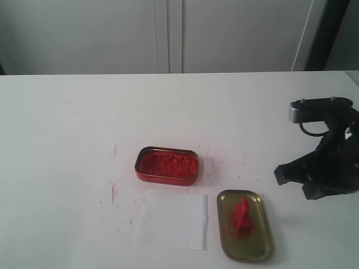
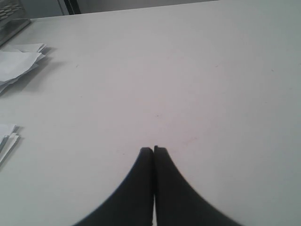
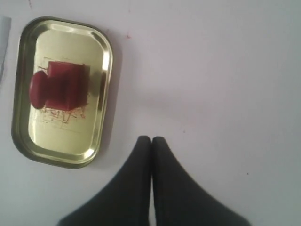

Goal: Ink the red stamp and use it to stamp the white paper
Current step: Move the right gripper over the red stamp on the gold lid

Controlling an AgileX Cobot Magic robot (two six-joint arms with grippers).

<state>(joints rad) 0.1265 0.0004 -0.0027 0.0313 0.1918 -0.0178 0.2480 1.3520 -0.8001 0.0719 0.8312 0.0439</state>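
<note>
The red stamp (image 1: 243, 216) lies in the shallow gold lid (image 1: 258, 249) at the front right; in the right wrist view the red stamp (image 3: 59, 85) rests on the lid's smeared floor. The white paper (image 1: 173, 219) lies flat just left of the lid, in front of the open red tin (image 1: 167, 165) of ink paste. My right gripper (image 1: 282, 175) hovers right of the lid, shut and empty; its fingertips (image 3: 151, 139) sit beside the gold lid (image 3: 103, 61). My left gripper (image 2: 153, 149) is shut over bare table, outside the exterior view.
Red smears mark the table (image 1: 67, 123) around the tin and paper. Stacks of white sheets (image 2: 16, 63) lie near the left gripper's side, with a metal rack (image 2: 9, 19) beyond them. A cabinet front (image 1: 168, 33) stands behind the table.
</note>
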